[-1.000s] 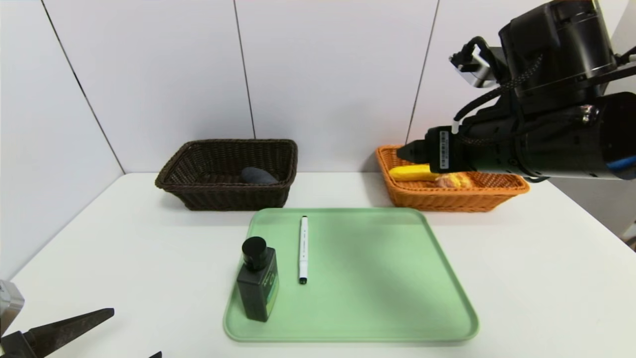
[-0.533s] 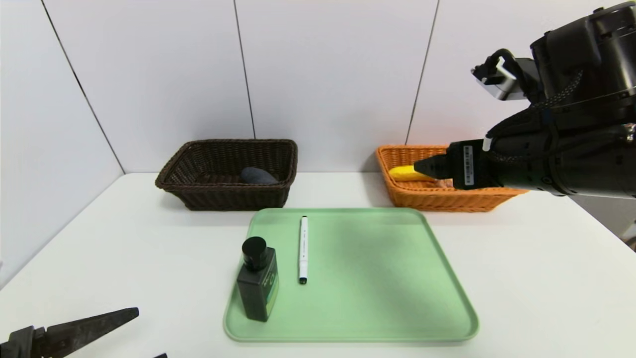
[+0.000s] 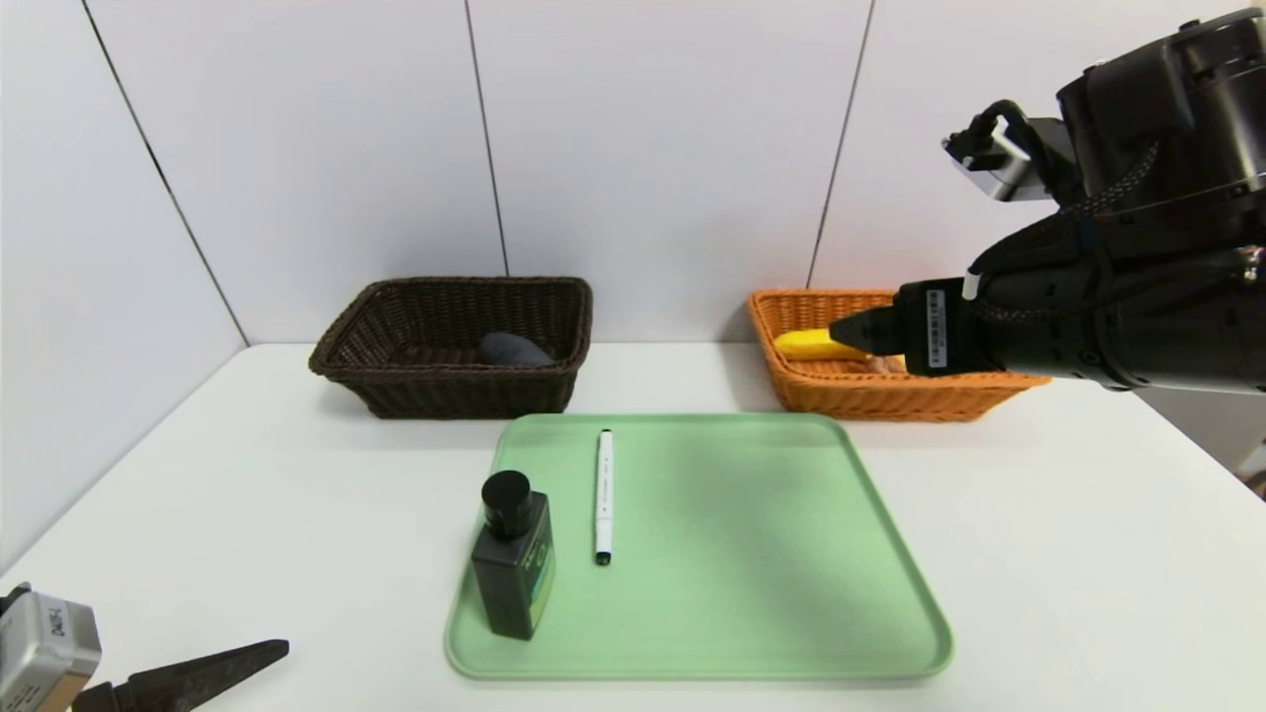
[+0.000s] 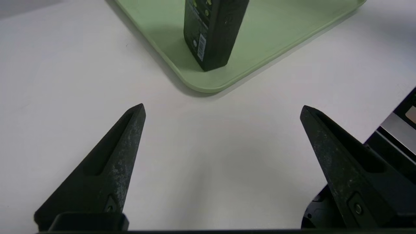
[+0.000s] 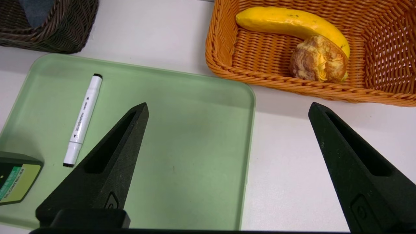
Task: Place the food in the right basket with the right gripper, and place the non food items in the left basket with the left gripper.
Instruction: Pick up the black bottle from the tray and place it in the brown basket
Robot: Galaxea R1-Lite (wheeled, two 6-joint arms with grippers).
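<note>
The yellow banana [image 5: 292, 22] and the crusty bread roll [image 5: 317, 58] lie in the orange right basket [image 5: 224, 39]. My right gripper [image 5: 228, 107] hangs open and empty, raised above the table just in front of that basket. The dark bottle [image 3: 514, 569] stands on the green tray's [image 3: 742, 554] near left corner, with the white marker pen [image 3: 603, 494] lying beside it. A rolled grey cloth [image 3: 512, 349] sits in the dark brown left basket [image 3: 445, 391]. My left gripper [image 4: 222, 106] is open and empty over bare table, short of the bottle [image 4: 211, 32].
Both baskets stand against the white back wall, dark one at the left, orange one [image 3: 870, 396] at the right. The tray's right half holds nothing. White tabletop surrounds the tray on all sides.
The right gripper has drawn back to the right from over the orange basket, then held. The left gripper has shifted slightly toward the tray at the near left corner.
</note>
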